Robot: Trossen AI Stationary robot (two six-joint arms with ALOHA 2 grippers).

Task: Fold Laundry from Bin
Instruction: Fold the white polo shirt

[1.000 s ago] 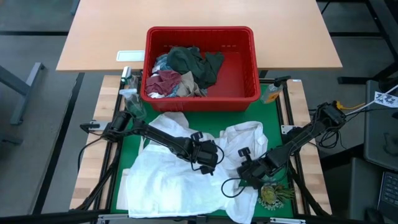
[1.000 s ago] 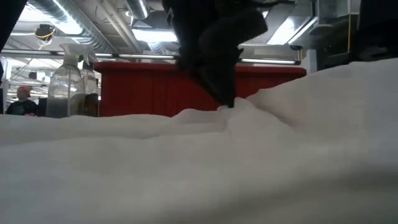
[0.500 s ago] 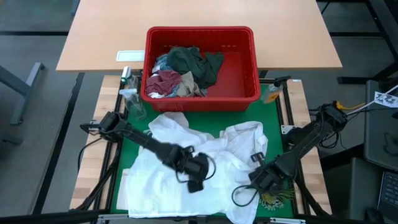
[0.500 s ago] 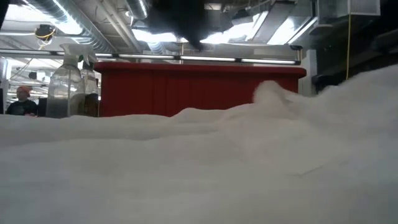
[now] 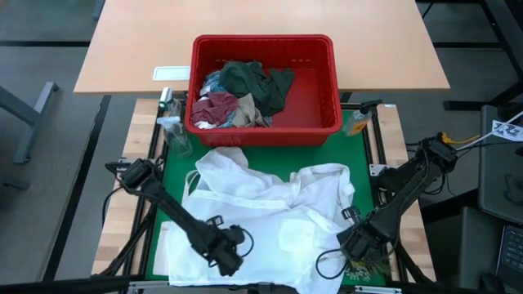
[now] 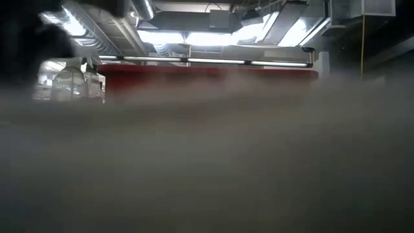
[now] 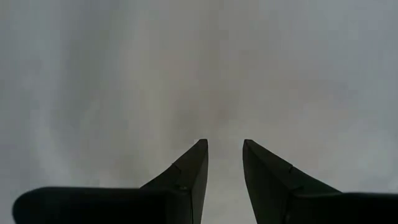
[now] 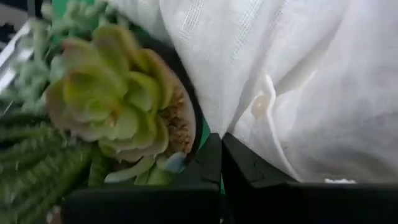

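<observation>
On the green mat [image 5: 331, 155] at the near half of the tabletop we have one white garment [image 5: 270, 220] spread out. It covers most of the mat and reaches the near edge. Behind it, at the far edge of the mat, stands the red bin [image 5: 263, 88]; dark green, maroon and pale pieces of laundry [image 5: 245, 94] lie heaped in its left part.

We judge that the step in hand is the flattening of this white garment before the first fold. Our left gripper [image 5: 229, 260] is low over the cloth in the near part of the mat, a little left of its middle. In the left wrist view its fingers [image 7: 189, 177] stand a small way apart with only white cloth beyond them, and nothing is caught between them.

Our right gripper [image 5: 357, 245] is at the near right corner of the mat, at the hem of the garment. In the right wrist view its jaws are pressed together. The white hem lies just beside the tips, next to a green succulent plant [image 8: 118, 102]. Whether a little of the cloth is pinched there we cannot tell.

The next move, as we judge it, calls for a firm pinch on each near corner of the garment. Then both corners can be drawn outward to take out the wrinkles in the middle.

We can read no brand, label or writing anywhere.
</observation>
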